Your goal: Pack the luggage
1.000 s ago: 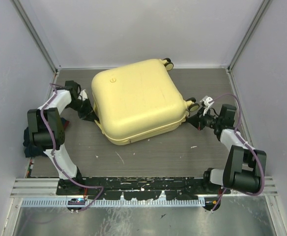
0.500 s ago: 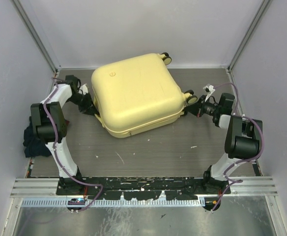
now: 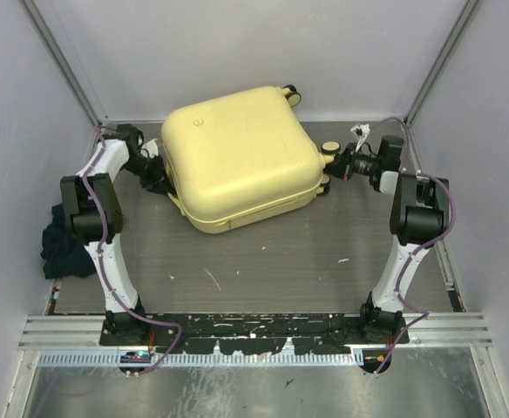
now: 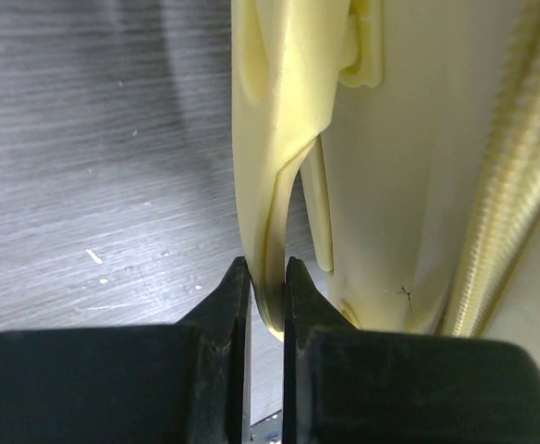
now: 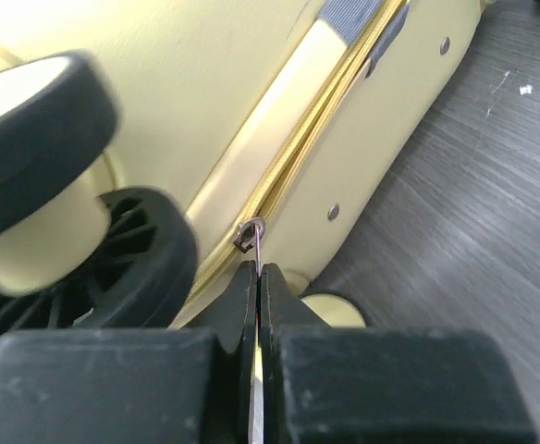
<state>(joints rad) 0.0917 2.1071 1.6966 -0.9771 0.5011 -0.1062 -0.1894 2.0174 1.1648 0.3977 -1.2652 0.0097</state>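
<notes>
Grey wood-grain table (image 3: 263, 261) ringed by pale panels (image 3: 237, 52); closed yellow luggage (image 3: 237, 157) lies flat at the far middle; left gripper (image 4: 265, 270) pinches its handle (image 4: 275, 166); right gripper (image 5: 258, 277) is clamped tight on the zipper pull (image 5: 250, 233), crowded by a black wheel (image 5: 159, 250); dark cloth (image 3: 63, 248) lies at the left edge.
</notes>
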